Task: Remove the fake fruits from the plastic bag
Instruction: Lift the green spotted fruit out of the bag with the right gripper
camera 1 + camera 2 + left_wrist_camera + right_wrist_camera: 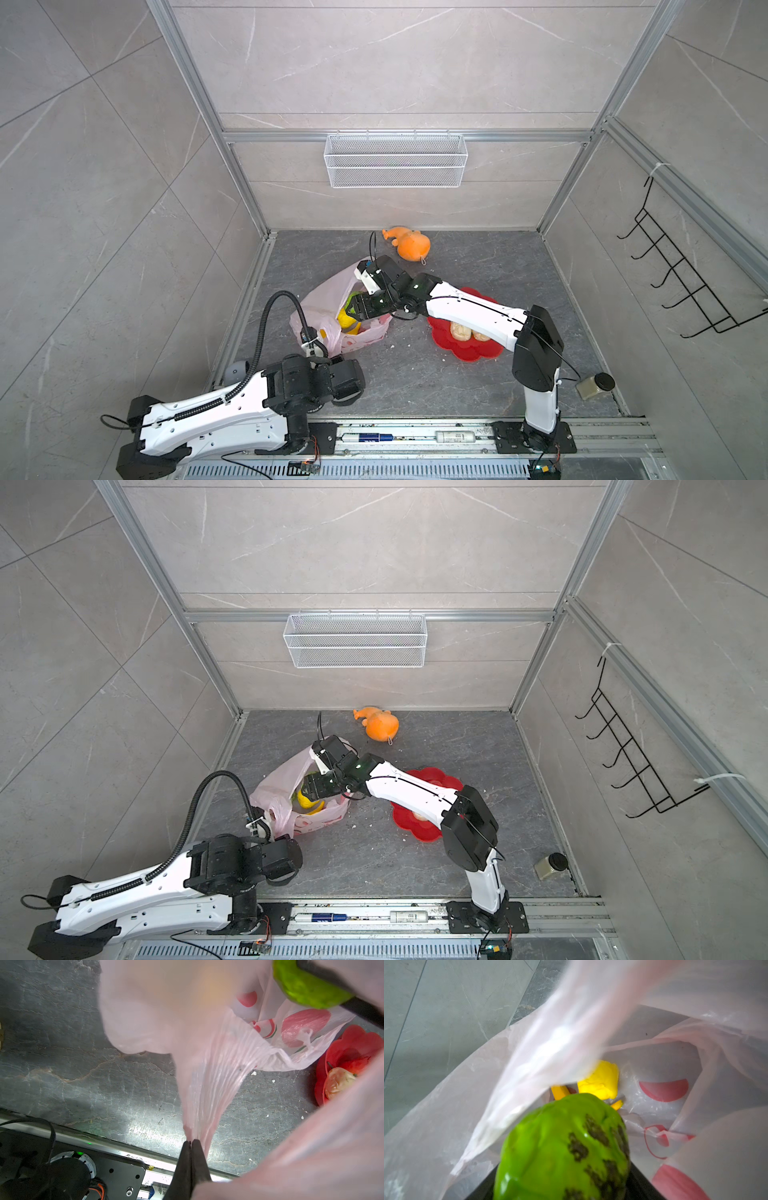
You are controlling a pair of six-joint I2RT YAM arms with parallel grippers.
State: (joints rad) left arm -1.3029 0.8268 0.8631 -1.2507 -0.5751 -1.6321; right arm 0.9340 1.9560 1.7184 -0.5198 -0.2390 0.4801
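Plastic bag [318,305], its handle [203,1095] pinched tight in the left tool [192,1144], evidently to hold the mouth open, as the right tool [352,309] clasps a green fake fruit [562,1147] inside.

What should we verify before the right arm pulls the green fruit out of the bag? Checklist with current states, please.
1. Left fingers shut on the plastic bag handle, film pulled taut: ok.
2. Right fingers closed around the green fruit: ok.
3. How far the fingertips reach around it: cannot tell, the fruit hides them.
4. Exit path clear of film: not ok, a bag flap hangs right against the fruit at the mouth.
5. Drop spot: ok, the red plate shows bare rim beside the two beige fruits.
6. Bag emptied: not ok, the yellow fruit and banana lie inside.
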